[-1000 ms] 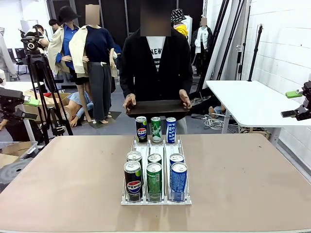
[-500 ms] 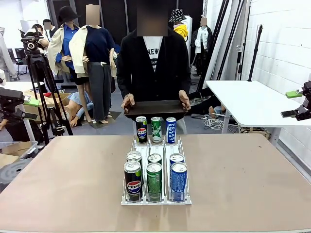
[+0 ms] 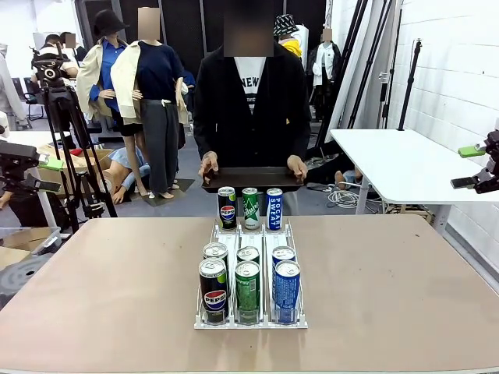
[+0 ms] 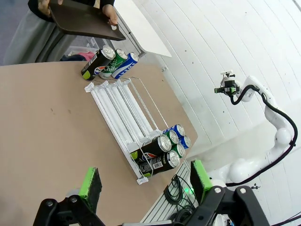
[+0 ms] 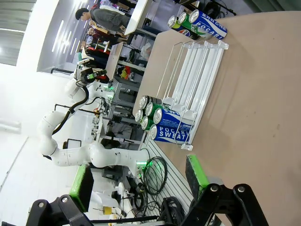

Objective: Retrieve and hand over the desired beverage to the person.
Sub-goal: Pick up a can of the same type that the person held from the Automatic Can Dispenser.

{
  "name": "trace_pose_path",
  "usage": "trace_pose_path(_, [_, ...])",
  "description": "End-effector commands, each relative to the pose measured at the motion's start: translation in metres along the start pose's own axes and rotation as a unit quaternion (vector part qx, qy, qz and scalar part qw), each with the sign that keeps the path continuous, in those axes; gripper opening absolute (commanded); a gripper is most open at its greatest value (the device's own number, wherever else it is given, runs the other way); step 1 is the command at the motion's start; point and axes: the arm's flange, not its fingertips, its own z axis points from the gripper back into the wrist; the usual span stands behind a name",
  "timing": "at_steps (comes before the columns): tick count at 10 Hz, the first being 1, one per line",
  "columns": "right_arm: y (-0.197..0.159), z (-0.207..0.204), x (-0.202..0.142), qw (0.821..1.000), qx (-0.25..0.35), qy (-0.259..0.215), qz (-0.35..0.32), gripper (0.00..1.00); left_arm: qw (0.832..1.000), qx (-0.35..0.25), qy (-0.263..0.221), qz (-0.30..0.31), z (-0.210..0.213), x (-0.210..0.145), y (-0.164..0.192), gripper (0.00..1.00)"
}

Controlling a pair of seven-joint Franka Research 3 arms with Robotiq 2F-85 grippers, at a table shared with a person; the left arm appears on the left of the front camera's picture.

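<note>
Standing at the far side of the table [image 3: 390, 296], the person [image 3: 249, 101] holds a dark tray [image 3: 251, 178] roughly level at waist height, one hand [image 3: 208, 164] at one end and the other hand [image 3: 297, 165] at the opposite end. The tray carries nothing that can be seen.

Beverages: six of the cans observed sit in a white wire rack [image 3: 249, 234] at the middle of the table, in three lanes running from the robot's side toward the person.
- On the table just beyond the rack's far end, just below the tray: a black Pepsi can [image 3: 227, 208], a green can [image 3: 250, 208] and a blue Pocari Sweat can [image 3: 274, 209], upright, side by side.
- Near end: six upright cans, two deep in each lane, in the same colour order; the front three are a second Pepsi can [image 3: 214, 290], a second green can [image 3: 248, 291] and a second blue can [image 3: 286, 291].
- The middle stretch of each lane is bare.
- Which can is wanted cannot be told.

Left gripper [image 4: 146, 178]: jaws spread wide, green pads well apart, nothing between them; it hangs above the table's near edge, well apart from the rack.

Right gripper [image 5: 139, 179]: jaws likewise spread wide and holding nothing, off the near corner of the table, well clear of the cans.
</note>
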Motion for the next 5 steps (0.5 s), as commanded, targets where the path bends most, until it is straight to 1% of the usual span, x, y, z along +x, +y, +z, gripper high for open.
trace_pose_path(1, [0.0010,-0.0010,0.0004,1.000,0.000,0.001,-0.005,1.00,1.000,0.004,0.006,0.000,0.0015,-0.0011,-0.0005,1.00])
trace_pose_path(5, [0.0010,-0.0010,0.0004,1.000,0.000,0.001,-0.005,1.00,1.000,0.004,0.006,0.000,0.0015,-0.0011,-0.0005,1.00])
